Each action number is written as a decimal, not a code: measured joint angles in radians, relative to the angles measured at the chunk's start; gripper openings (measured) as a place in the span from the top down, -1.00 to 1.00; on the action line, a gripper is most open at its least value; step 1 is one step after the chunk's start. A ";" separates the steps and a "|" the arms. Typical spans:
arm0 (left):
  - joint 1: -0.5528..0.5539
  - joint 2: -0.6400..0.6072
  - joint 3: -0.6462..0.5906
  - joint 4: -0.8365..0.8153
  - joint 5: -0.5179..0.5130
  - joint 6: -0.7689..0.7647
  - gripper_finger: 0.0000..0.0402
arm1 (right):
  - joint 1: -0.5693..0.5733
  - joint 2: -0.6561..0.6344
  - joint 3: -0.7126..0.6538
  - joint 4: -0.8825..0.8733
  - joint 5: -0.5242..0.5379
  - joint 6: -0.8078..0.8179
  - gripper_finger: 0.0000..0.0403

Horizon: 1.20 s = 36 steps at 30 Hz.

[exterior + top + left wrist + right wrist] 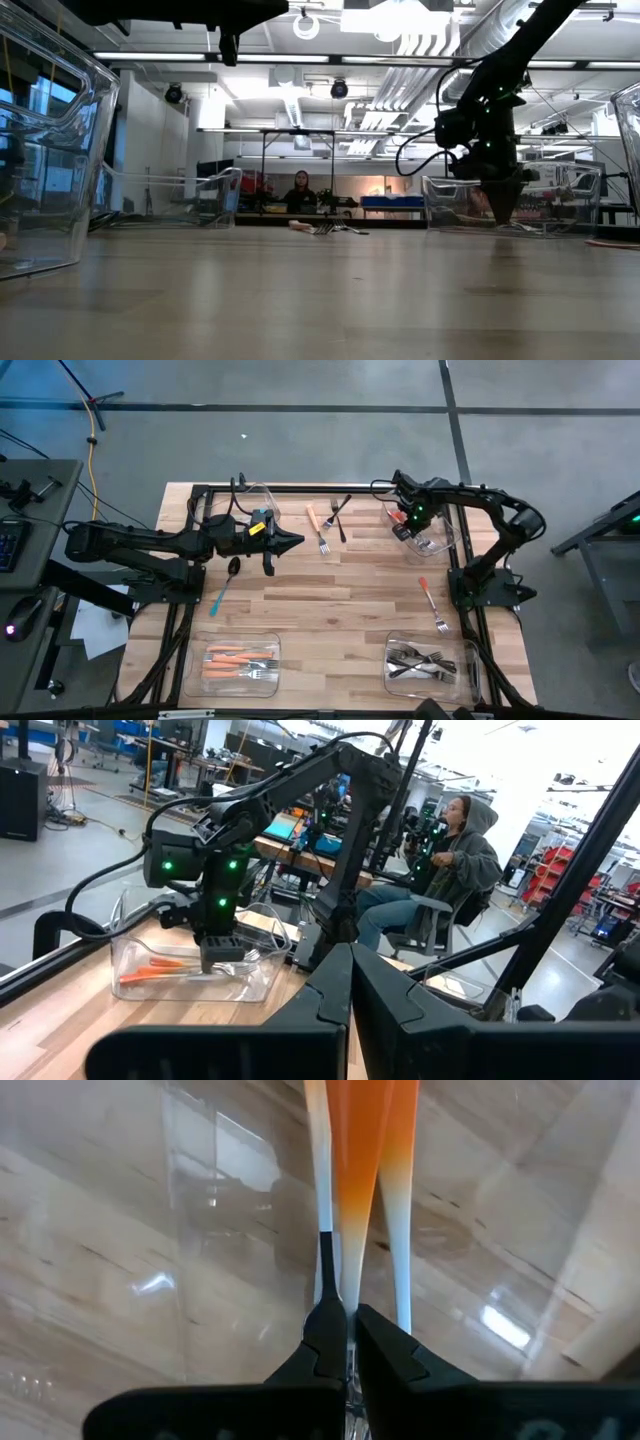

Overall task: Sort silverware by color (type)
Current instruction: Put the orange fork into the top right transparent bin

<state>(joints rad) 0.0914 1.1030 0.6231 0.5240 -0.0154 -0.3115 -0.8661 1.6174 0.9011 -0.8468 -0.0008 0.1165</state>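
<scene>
The right gripper (411, 535) is lowered into the clear bin (440, 546) at the far right of the table, its fingers (330, 1335) pinched together just above the red-orange handles (360, 1150) lying there; an orange-handled utensil is gripped between them. The left gripper (298, 542) is held clenched and empty above the table's far left, pointing right. A teal spoon (222, 592) lies below the left arm. An orange fork (317, 527) and black forks (338, 512) lie at far centre, a red-orange fork (432, 603) at right. Orange pieces (240, 660) fill the near-left bin (272, 644), dark ones (420, 662) the near-right bin (470, 660).
</scene>
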 joint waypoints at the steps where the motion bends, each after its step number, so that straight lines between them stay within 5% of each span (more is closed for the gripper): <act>1: 0.000 0.000 0.000 0.000 0.000 0.000 1.00 | 0.000 0.005 0.002 0.001 0.000 0.008 1.00; 11: 0.000 0.000 0.000 0.000 -0.020 0.000 1.00 | 0.000 0.009 -0.001 0.010 0.000 0.007 0.88; 20: 0.000 0.000 0.000 -0.001 -0.023 0.000 1.00 | 0.000 0.003 -0.003 0.008 0.000 -0.012 0.56; 28: 0.000 0.000 0.000 -0.002 -0.023 0.000 1.00 | 0.001 -0.087 -0.008 0.000 0.008 -0.039 0.29; 36: 0.000 0.000 0.000 -0.003 -0.023 0.000 1.00 | 0.001 -0.204 -0.007 -0.012 0.000 -0.064 0.24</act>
<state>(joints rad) 0.0914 1.1030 0.6231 0.5213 -0.0383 -0.3111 -0.8650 1.4137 0.8936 -0.8584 -0.0010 0.0521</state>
